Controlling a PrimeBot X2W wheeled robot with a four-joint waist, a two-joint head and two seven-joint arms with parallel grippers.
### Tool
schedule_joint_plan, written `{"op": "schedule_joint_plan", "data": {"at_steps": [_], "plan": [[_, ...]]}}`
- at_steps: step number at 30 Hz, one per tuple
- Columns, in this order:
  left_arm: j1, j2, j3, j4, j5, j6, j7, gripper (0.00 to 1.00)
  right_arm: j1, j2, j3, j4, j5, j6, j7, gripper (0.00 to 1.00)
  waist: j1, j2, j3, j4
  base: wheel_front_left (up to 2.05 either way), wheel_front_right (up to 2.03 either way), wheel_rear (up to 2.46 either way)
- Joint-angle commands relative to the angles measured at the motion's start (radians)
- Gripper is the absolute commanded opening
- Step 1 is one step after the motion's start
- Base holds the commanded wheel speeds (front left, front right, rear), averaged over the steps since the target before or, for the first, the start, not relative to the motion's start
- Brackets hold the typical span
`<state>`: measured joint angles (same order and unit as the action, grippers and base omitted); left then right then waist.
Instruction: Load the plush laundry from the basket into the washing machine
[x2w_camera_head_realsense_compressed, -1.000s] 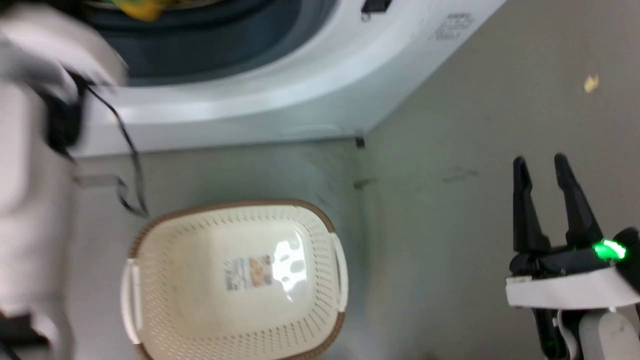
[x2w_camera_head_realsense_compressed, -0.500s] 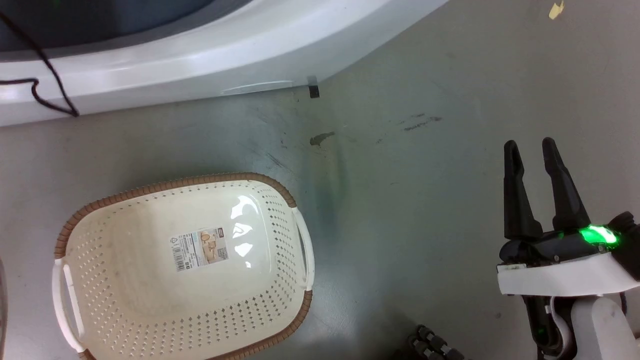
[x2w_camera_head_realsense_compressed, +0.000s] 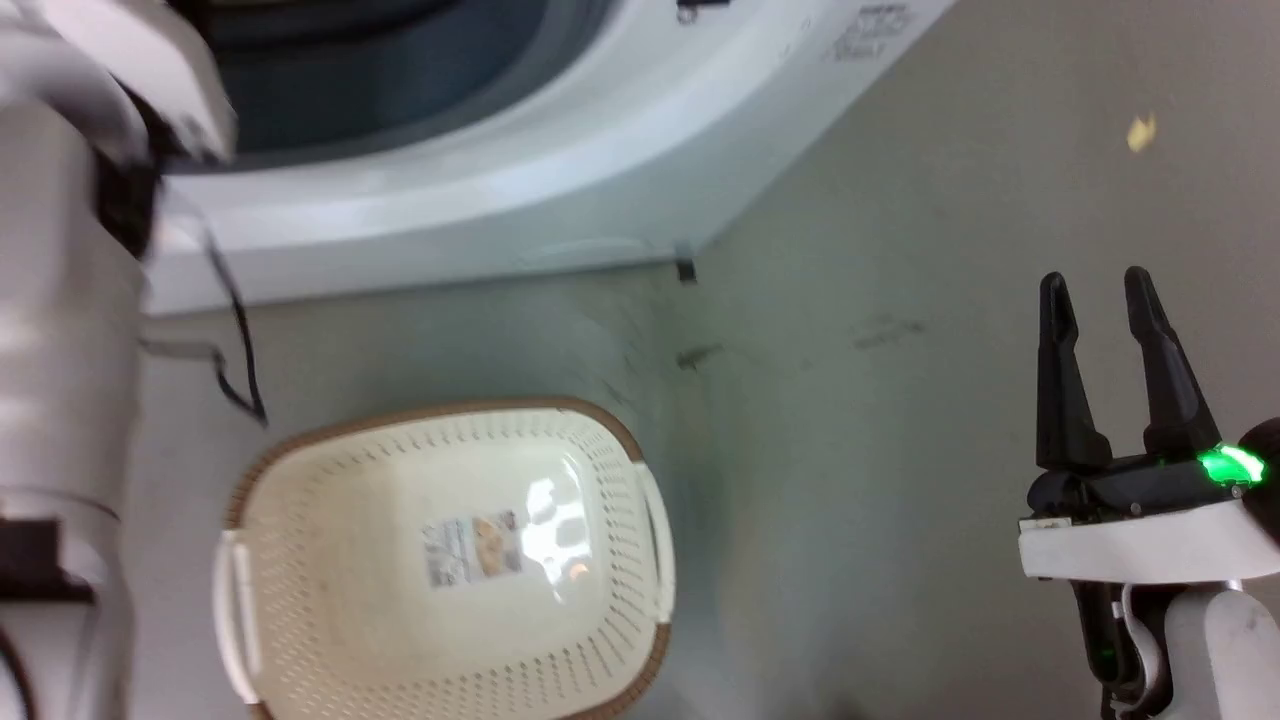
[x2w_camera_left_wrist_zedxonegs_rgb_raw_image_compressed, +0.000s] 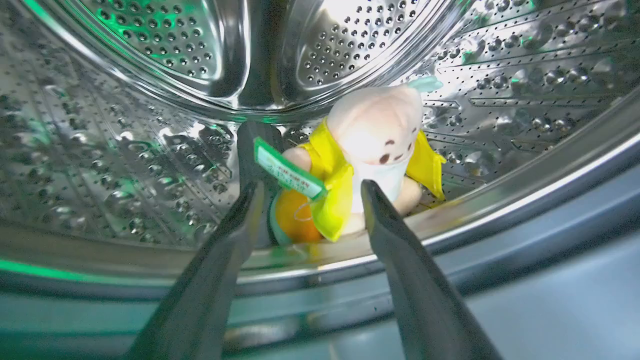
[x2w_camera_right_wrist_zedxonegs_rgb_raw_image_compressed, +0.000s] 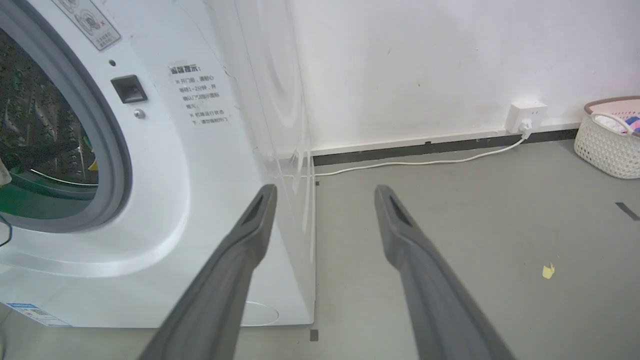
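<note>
Left wrist view: the plush laundry, a small stuffed doll with a round peach-pink head, yellow jacket, white bib and green tag, was seen in the middle of the frame. It lay inside the washing machine, a large white front-loader, on the shiny perforated steel of its drum just behind the front lip. The left gripper was framed around it from the bottom edge. Its two long dark fingers were spread wide and nothing was pinched between them. Whether a fingertip brushed the doll could not be told.

In the head view, the cream-white perforated oval basket with its brown rim was found at the lower middle of the frame. Only a sticker was seen on its bottom. The pale left forearm was seen along the left edge, reaching up toward the machine's opening. The right gripper was held at the lower right over bare grey floor, well apart from the basket, its fingers parted and nothing carried.

The loading step was judged to be all but done, the doll being released in the drum. For the next move, the left arm would need to be drawn straight back out past the grey gasket without the doll being dragged along. The door would then need to be shut, if that is wanted.
</note>
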<state>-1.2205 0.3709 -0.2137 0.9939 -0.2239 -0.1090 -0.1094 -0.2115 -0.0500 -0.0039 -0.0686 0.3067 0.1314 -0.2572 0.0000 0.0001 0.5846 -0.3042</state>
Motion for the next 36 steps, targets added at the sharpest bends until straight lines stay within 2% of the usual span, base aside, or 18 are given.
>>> {"op": "schedule_joint_plan", "data": {"at_steps": [1, 5, 9, 12, 19, 25, 29, 32, 36], "plan": [[0.022, -0.001, -0.002, 0.004, -0.004, -0.003, -0.015, 1.00, 0.005, 0.000, -0.003, 0.001, -0.008, -0.001, -0.005, 1.00, 0.0000, -0.0001, -0.079, 0.056, 0.00, 0.00, 0.00], [0.134, -0.041, -0.020, 0.013, -0.024, -0.012, -0.105, 1.00, 0.031, 0.000, -0.019, 0.004, -0.051, -0.001, -0.005, 1.00, 0.0000, -0.0001, -0.188, 0.114, 0.00, 0.00, 0.00], [0.273, -0.090, -0.028, -0.035, -0.061, -0.018, -0.144, 1.00, 0.063, 0.000, -0.026, 0.010, -0.084, -0.001, -0.005, 1.00, 0.0000, -0.0001, -0.286, 0.172, 0.00, 0.00, 0.00], [0.399, -0.120, -0.042, -0.132, -0.079, -0.020, -0.151, 1.00, 0.092, 0.000, -0.032, 0.014, -0.099, -0.001, -0.005, 1.00, 0.0000, -0.0001, -0.349, 0.214, 0.00, 0.00, 0.00], [0.752, -0.170, -0.011, -0.453, -0.068, 0.022, -0.152, 1.00, 0.162, 0.000, -0.029, 0.032, -0.113, -0.001, -0.005, 1.00, 0.0000, -0.0001, -0.462, 0.288, 0.00, 0.00, 0.00], [0.996, -0.219, 0.043, -0.642, -0.087, 0.047, -0.152, 1.00, 0.226, 0.000, 0.001, 0.054, -0.109, -0.001, -0.005, 1.00, 0.0000, -0.0001, -0.529, 0.308, 0.00, 0.00, 0.00], [1.111, -0.244, 0.092, -0.743, -0.068, 0.080, -0.152, 1.00, 0.262, 0.000, 0.019, 0.069, -0.107, -0.001, -0.005, 1.00, 0.0000, -0.0001, -0.558, 0.308, 0.00, 0.00, 0.00], [1.172, -0.253, 0.114, -0.787, -0.038, 0.095, -0.152, 1.00, 0.288, 0.000, 0.024, 0.075, -0.105, -0.001, -0.005, 1.00, 0.0000, -0.0001, -0.570, 0.306, 0.00, 0.00, 0.00], [1.221, -0.261, 0.131, -0.804, -0.014, 0.087, -0.152, 1.00, 0.312, 0.000, 0.031, 0.085, -0.105, -0.001, -0.005, 1.00, 0.0000, -0.0001, -0.580, 0.301, 0.00, 0.00, 0.00]]}}
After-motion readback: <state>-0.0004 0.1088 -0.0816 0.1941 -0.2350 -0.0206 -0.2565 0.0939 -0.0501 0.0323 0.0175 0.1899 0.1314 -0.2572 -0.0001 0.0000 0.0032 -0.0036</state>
